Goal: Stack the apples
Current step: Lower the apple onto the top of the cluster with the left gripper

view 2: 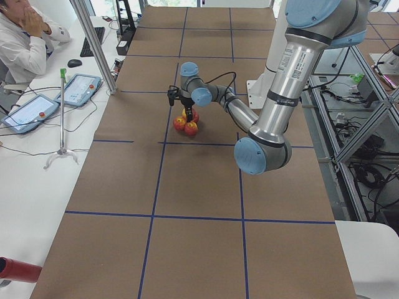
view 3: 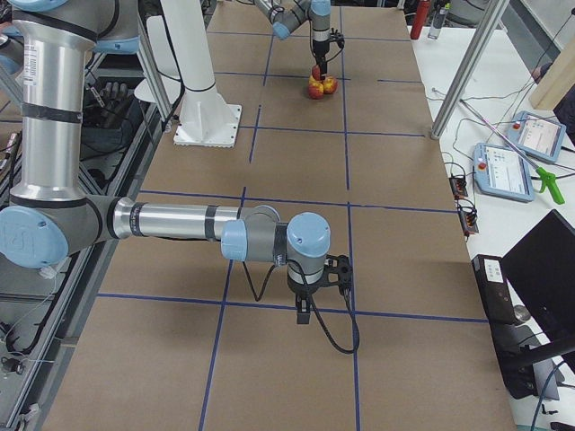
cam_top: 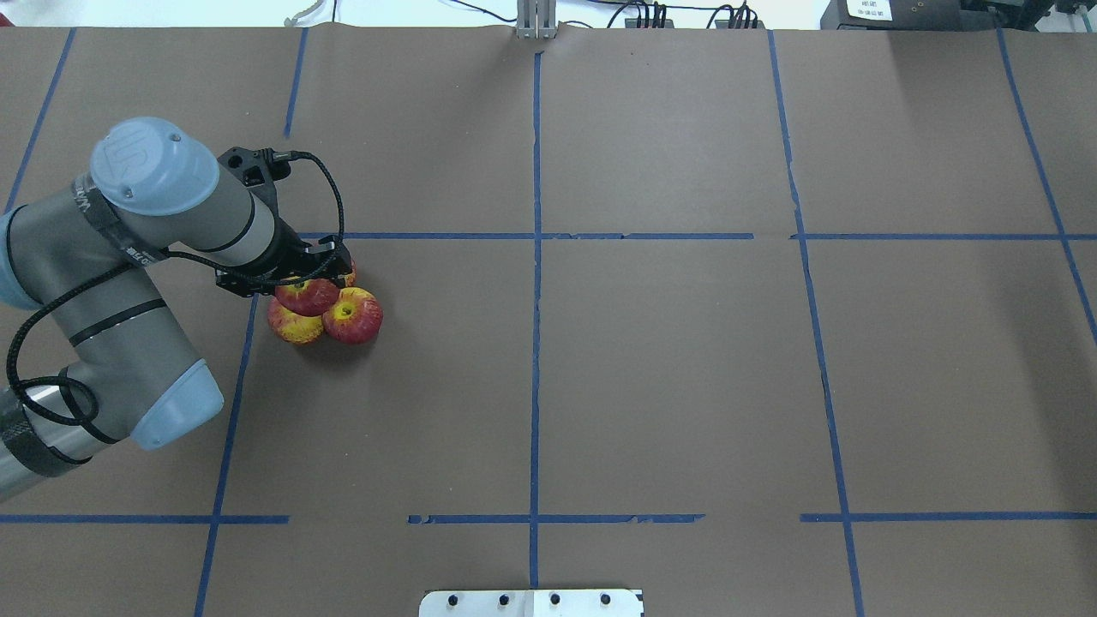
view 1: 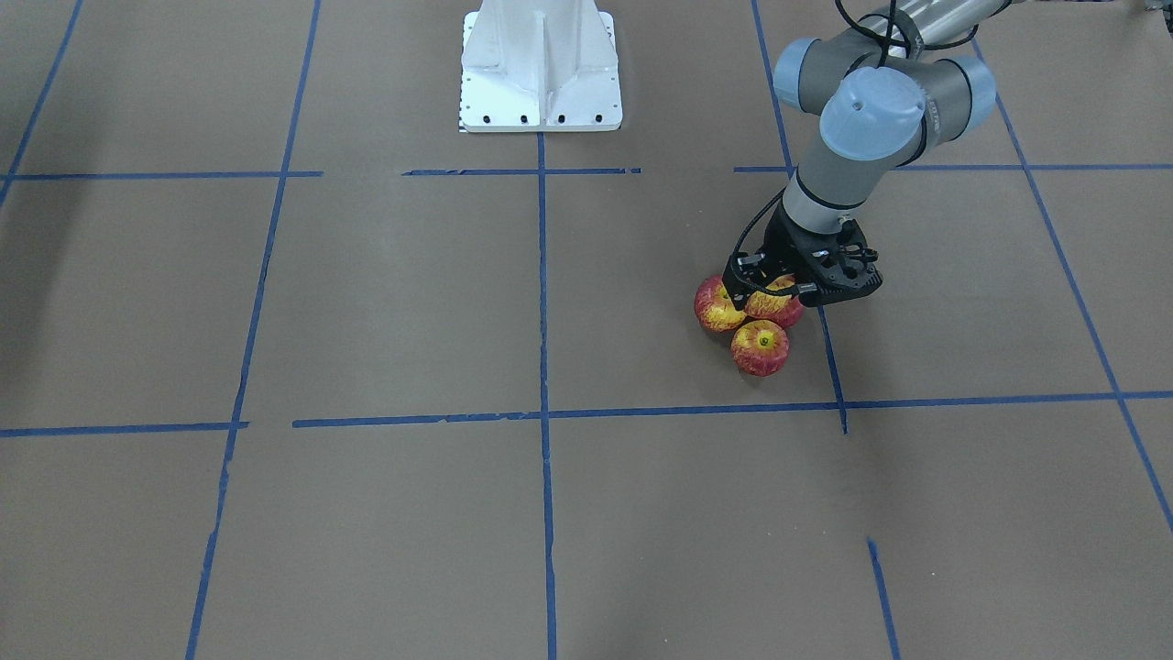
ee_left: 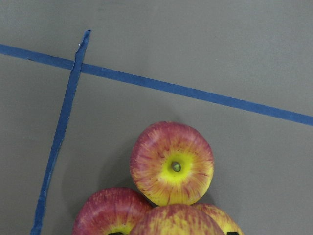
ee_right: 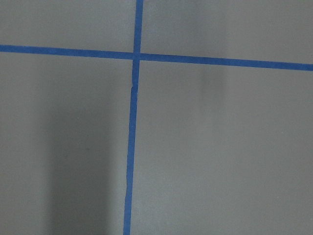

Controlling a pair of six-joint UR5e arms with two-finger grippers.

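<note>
Brown paper table (cam_top: 686, 386), blue tape grid (cam_top: 535, 386); left gripper (view 1: 768, 293) clasps top apple (view 1: 779, 309); right gripper (view 3: 304, 314): open, empty.

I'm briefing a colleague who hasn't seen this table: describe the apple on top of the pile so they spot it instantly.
On the brown, blue-taped table, find the left gripper. The apples huddle beneath it. The top apple is the only one off the tabletop, perched on the others with the gripper straddling it.
</note>
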